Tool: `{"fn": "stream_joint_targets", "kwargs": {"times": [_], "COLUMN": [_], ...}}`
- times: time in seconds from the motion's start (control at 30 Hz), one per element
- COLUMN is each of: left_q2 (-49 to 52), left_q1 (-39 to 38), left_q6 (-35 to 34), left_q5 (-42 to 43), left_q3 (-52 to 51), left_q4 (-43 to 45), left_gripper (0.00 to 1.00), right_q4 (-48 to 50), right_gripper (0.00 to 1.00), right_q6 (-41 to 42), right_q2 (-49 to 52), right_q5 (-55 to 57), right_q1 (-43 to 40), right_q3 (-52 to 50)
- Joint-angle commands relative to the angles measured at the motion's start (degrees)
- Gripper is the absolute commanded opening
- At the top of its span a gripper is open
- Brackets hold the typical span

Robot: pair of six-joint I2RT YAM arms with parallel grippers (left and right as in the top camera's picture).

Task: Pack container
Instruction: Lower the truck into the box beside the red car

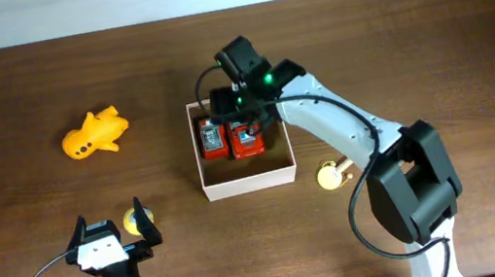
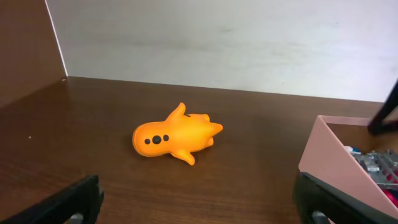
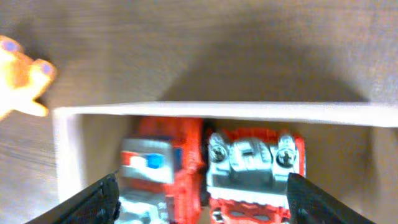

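1. Here, the left gripper (image 1: 111,223), jaws spread wide and empty, faces an orange plastic animal-shaped toy (image 2: 177,138) lying straight ahead.
2. The toy's long axis runs crosswise to that gripper; a wrist turn looks needed, and the left arm is nearer.
3. The small square white-walled cardboard container (image 1: 252,183) sits directly below the right gripper (image 3: 202,194), released above two red toy trucks (image 3: 255,167).
4. The right wrist view alone shows those jaws clear of the trucks; the overhead alone catches a small yellow round piece (image 1: 132,221) beside the left gripper.

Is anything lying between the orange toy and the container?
No. The stretch of table between the orange toy and the container is bare wood; both the overhead and the left wrist views show it.
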Motion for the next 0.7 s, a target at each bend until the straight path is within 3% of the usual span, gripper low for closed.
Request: {"fn": "stream_joint_targets", "kwargs": {"times": [0.0,0.3,0.67], "left_q2": [-0.44,-0.44,-0.44], "left_q1": [0.35,0.35,0.35], "left_q6": [0.90,0.90,0.90], "left_q5": [0.42,0.42,0.42], "left_q3": [-0.11,-0.11,-0.11], "left_q4": [-0.26,-0.26,-0.26], "left_gripper": [0.99,0.99,0.99], "right_q4": [-2.34,-12.79,-15.82], "right_gripper": [0.81,0.79,0.41], "right_q6": [-2.16,-2.56,-2.56], "right_q2": [0.04,-0.02,-0.61], "right_q5": [0.76,-1.05,-6.86], "right_q1": [0.26,0.72,2.25], "right_q3": [4.46,8.61,8.61]}}
